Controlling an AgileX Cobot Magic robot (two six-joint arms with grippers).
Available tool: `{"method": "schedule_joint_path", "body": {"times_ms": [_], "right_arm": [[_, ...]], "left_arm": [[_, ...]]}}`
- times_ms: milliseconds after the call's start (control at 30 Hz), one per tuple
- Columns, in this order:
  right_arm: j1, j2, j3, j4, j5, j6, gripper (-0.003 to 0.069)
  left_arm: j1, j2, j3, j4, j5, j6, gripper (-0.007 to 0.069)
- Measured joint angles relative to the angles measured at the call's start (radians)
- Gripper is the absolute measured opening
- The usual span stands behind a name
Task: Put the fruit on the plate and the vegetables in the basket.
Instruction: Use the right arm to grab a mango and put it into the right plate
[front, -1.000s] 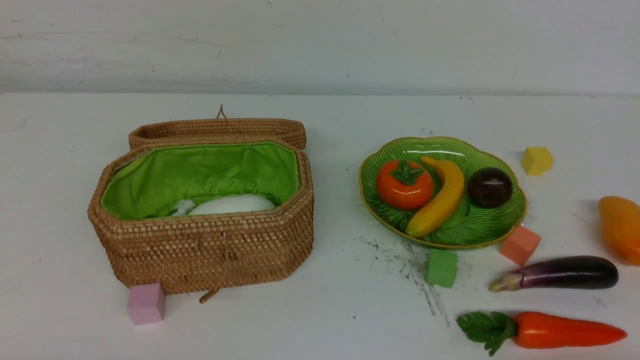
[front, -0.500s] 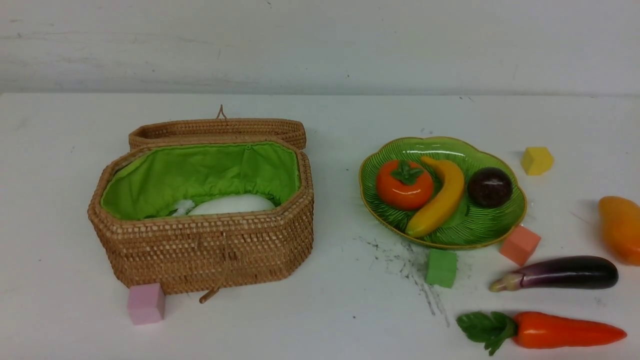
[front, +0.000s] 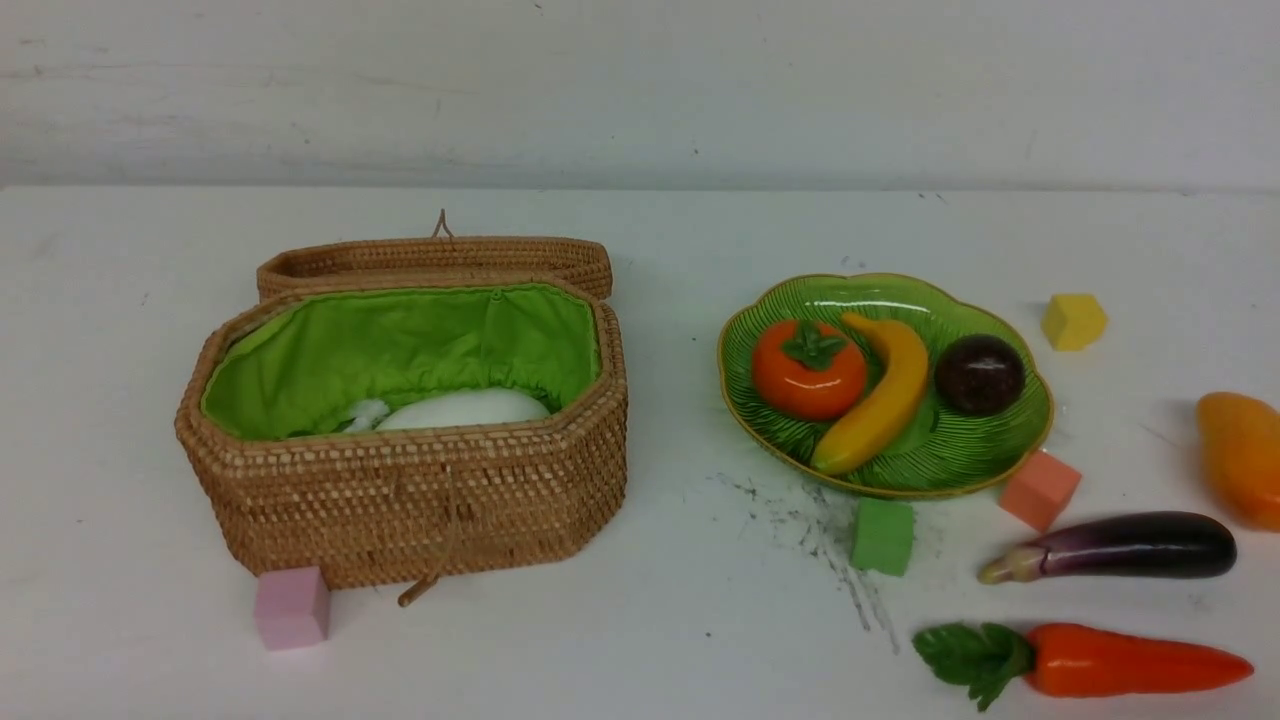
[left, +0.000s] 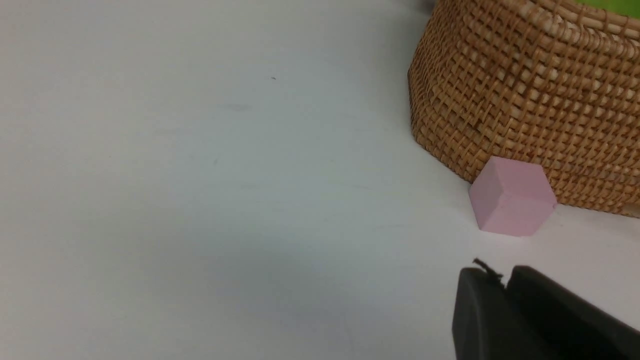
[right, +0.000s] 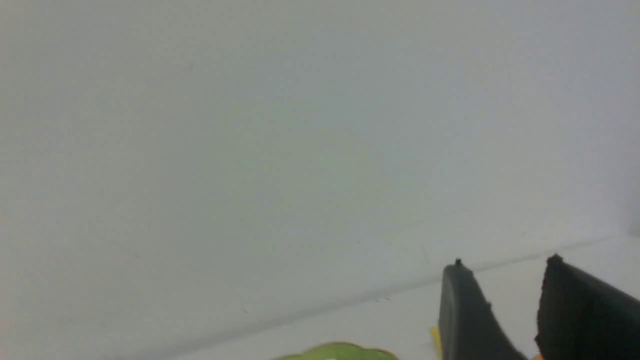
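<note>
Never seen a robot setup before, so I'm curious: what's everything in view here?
table: one, white, under everything
basket: one, tan wicker, green lining, left; lid folded back
radish: one, white, inside the basket
plate: one, green glass, right of the basket
persimmon: one, orange, on the plate
banana: one, yellow, on the plate
mangosteen: one, dark purple, on the plate
mango: one, orange-yellow, table's far right
eggplant: one, purple, table, near right
carrot: one, orange, nearest, right
cubes: four; pink cube by the basket, green cube and salmon cube by the plate's near rim, yellow cube right of the plate
left gripper: one, black, shut, near the pink cube
right gripper: one, black, open, empty
</note>
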Motion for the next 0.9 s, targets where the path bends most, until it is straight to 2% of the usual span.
{"method": "schedule_joint_path", "body": {"times_ms": [167,367,567,767,900], "right_arm": [[0.000,0.000,-0.129,0.048,0.123,0.151,0.0242],[0.000,0.114,-0.396,0.052,0.391,0.172,0.0242],[0.043,0.412,-0.678,0.052,0.720,0.062,0.0242],[0.084,0.672,-0.766,0.059,0.790,-0.105,0.0242],[0.085,0.798,-0.770,0.068,0.834,-0.121,0.0242]], "left_arm": [[0.000,0.000,0.000,0.000,0.000,0.000,0.0072],[0.000,0.000,0.000,0.000,0.000,0.000,0.0078],[0.000,0.000,0.000,0.000,0.000,0.000,0.0084],[0.000,0.000,0.000,0.000,0.000,0.000,0.0092],[0.000,0.000,0.000,0.000,0.000,0.000,0.0096]]}}
